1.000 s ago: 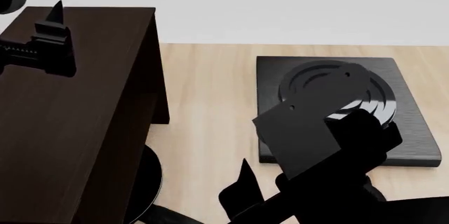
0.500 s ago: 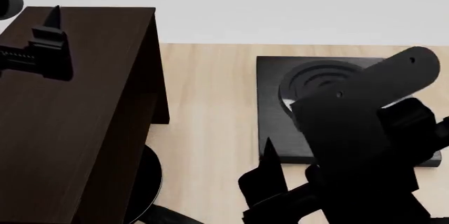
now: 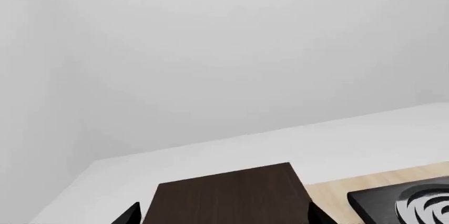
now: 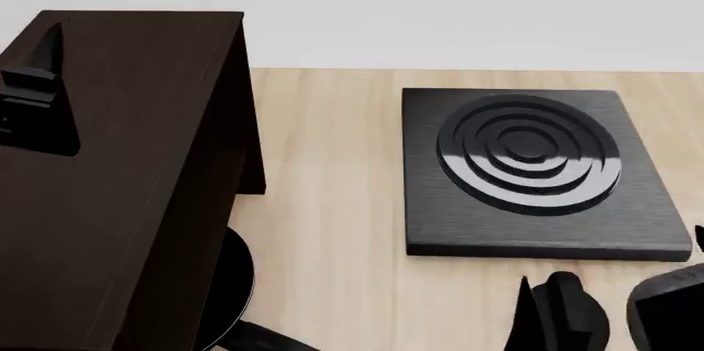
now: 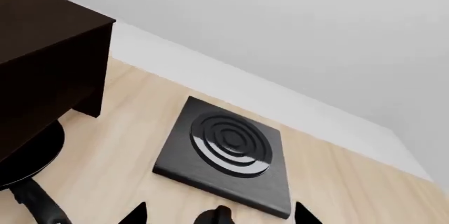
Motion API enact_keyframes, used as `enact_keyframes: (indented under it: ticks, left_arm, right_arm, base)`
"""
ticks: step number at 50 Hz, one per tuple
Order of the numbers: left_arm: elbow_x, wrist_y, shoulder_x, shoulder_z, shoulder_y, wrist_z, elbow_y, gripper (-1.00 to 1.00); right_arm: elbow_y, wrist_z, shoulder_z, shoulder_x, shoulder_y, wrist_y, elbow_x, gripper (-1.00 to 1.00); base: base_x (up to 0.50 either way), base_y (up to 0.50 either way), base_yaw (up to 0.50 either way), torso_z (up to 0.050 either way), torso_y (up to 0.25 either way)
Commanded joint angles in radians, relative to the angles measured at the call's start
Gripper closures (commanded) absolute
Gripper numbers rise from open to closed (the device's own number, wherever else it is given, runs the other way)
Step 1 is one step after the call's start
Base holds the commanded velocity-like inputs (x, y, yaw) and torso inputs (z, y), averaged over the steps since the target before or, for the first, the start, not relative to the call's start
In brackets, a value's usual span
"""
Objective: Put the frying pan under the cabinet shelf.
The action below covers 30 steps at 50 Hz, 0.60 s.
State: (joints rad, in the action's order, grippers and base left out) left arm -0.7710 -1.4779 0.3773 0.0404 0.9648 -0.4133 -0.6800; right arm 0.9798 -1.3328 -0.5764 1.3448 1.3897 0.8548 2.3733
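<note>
The frying pan (image 4: 233, 283) lies on the table mostly beneath the cabinet shelf (image 4: 132, 161), with only a black arc and the start of its handle (image 4: 269, 339) showing. In the right wrist view the pan (image 5: 31, 155) sits under the cabinet shelf (image 5: 42, 50) with its handle (image 5: 39, 205) pointing outward. My left gripper (image 3: 223, 216) hovers open over the cabinet top (image 3: 228, 195), touching nothing. My right gripper (image 5: 218, 216) is open and holds nothing, back from the pan near the table's front; one of its fingers (image 4: 526, 311) shows low at the right.
A square black burner plate (image 4: 528, 171) with concentric rings lies on the pale wooden table (image 4: 330, 170) right of the cabinet. A small black rounded part (image 5: 221, 215) shows between my right fingertips. A pale wall runs behind the table.
My right arm has drawn back down and to the right, uncovering the burner plate. My left gripper has slid left and lower over the cabinet top. The pan has not moved.
</note>
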Motion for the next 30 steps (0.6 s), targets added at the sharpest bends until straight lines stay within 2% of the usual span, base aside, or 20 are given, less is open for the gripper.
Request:
enact_keyframes:
  ticks: [1, 3, 6, 9, 12, 15, 18, 21, 24, 28, 30]
  left_arm:
    - [-0.42, -0.089, 0.081, 0.182, -0.023, -0.261, -0.095, -1.0]
    - [-0.588, -0.086, 0.118, 0.223, -0.031, -0.379, -0.097, -1.0]
    - [-0.837, -0.05, 0.187, 0.281, -0.075, -0.554, -0.115, -1.0]
    - [-0.997, 0.013, 0.257, 0.294, -0.115, -0.659, -0.145, -1.0]
    - [-1.128, 0.091, 0.34, 0.307, -0.135, -0.746, -0.171, -1.0]
    - [-1.252, 0.169, 0.416, 0.374, -0.196, -0.805, -0.228, -1.0]
    - [-1.353, 0.215, 0.466, 0.475, -0.273, -0.83, -0.282, -1.0]
    - [-1.47, 0.25, 0.505, 0.631, -0.36, -0.854, -0.315, -1.0]
    - [-1.61, 0.233, 0.508, 0.856, -0.469, -0.884, -0.34, -1.0]
    - [-1.755, 0.127, 0.421, 1.085, -0.585, -0.903, -0.354, -1.0]
    - [-1.82, 0.008, 0.344, 1.232, -0.643, -0.9, -0.318, -1.0]
  right_arm:
    - [0.067, -0.238, 1.001, 0.062, -0.77, 0.152, 0.446, -1.0]
    - [0.067, -0.238, 1.301, 0.061, -1.043, 0.173, 0.504, -1.0]
    - [0.067, -0.238, 1.751, -0.001, -1.406, 0.244, 0.597, -1.0]
    - [0.067, -0.237, 2.201, -0.028, -1.582, 0.264, 0.677, -1.0]
    - [0.067, -0.237, 2.449, -0.02, -1.727, 0.246, 0.736, -1.0]
    - [0.067, -0.194, 2.722, -0.043, -1.929, 0.239, 0.768, -1.0]
    - [0.067, -0.065, 3.042, -0.148, -2.16, 0.252, 0.767, -1.0]
    - [0.067, -0.006, 3.098, -0.216, -2.174, 0.285, 0.767, -1.0]
    - [0.064, 0.09, 3.182, -0.318, -2.173, 0.313, 0.767, -1.0]
    - [0.036, 0.16, 3.23, -0.435, -2.135, 0.385, 0.756, -1.0]
    - [-0.029, 0.194, 3.233, -0.518, -2.092, 0.483, 0.755, -1.0]
  base:
    - [0.0, 0.0, 0.0, 0.0, 0.0]
    - [0.0, 0.0, 0.0, 0.0, 0.0]
    - [0.0, 0.0, 0.0, 0.0, 0.0]
    - [0.0, 0.0, 0.0, 0.0, 0.0]
    - [0.0, 0.0, 0.0, 0.0, 0.0]
    - [0.0, 0.0, 0.0, 0.0, 0.0]
    - [0.0, 0.0, 0.0, 0.0, 0.0]
    - [0.0, 0.0, 0.0, 0.0, 0.0]
    - [0.0, 0.0, 0.0, 0.0, 0.0]
    - [0.0, 0.0, 0.0, 0.0, 0.0]
    - [0.0, 0.0, 0.0, 0.0, 0.0]
